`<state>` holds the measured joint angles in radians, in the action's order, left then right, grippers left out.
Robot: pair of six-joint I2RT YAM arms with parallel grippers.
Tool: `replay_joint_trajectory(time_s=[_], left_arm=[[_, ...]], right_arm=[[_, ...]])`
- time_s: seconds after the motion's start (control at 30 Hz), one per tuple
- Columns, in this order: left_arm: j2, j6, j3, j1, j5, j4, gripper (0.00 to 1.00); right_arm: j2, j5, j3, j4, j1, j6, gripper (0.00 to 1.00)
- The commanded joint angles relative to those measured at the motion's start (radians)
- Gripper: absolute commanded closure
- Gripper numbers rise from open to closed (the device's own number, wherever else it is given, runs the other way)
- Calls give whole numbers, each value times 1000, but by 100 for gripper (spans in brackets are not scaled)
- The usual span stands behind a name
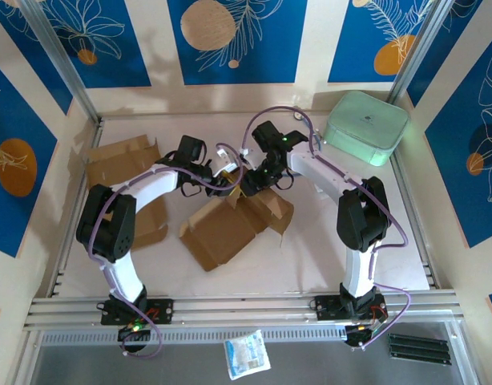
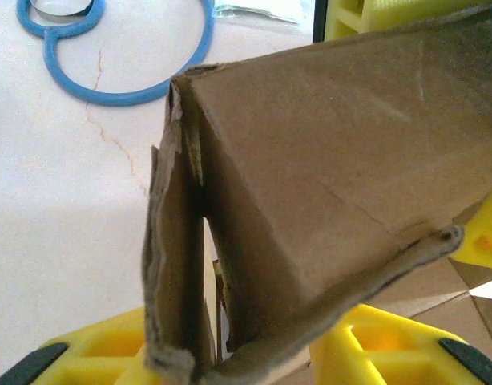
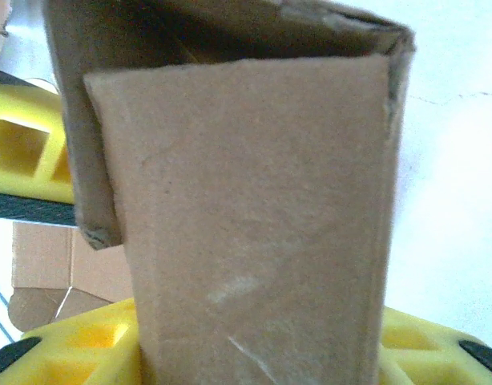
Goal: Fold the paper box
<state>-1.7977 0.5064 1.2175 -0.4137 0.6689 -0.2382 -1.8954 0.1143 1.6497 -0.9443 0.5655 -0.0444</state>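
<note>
Paper box (image 1: 230, 228), part-folded, at the middle of the table (image 1: 326, 249), both claws at its far edge.
Left gripper (image 2: 246, 357): narrow, closed across a folded corner of brown card. Right gripper (image 3: 258, 349): narrow, holding an upright panel that fills the gap between its yellow fingers (image 3: 78, 337). Flat cardboard (image 1: 118, 160) lies far left; mint-green case (image 1: 366, 127) far right.

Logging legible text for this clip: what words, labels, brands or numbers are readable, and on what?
No text is readable.
On the mint-green case: faint small marks on the lid, too small to read.
On the white packet at the near edge: blue print, too blurred to read.
On the cardboard box: plain brown, no print seen.
</note>
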Motion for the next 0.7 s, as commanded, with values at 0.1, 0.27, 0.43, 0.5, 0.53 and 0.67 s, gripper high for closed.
replay_joint_trajectory(time_s=[0.1, 0.27, 0.43, 0.5, 0.53, 0.67], left_arm=[[-49, 13, 21, -29, -36, 2, 62], [-49, -8, 17, -50, -37, 26, 54], [-57, -54, 6, -57, -43, 47, 61], [-54, -84, -5, -57, -40, 61, 63], [-51, -99, -11, -59, -41, 67, 64], [-45, -168, -30, -69, -61, 92, 70]], right_arm=[[2, 135, 45, -21, -5, 21, 48], [-2, 156, 44, 6, -13, 53, 49], [-11, 140, 39, 22, -28, 103, 51], [-16, 124, 35, 22, -36, 122, 51], [-16, 122, 31, 26, -41, 136, 51], [-12, 160, 15, 51, -58, 178, 49]])
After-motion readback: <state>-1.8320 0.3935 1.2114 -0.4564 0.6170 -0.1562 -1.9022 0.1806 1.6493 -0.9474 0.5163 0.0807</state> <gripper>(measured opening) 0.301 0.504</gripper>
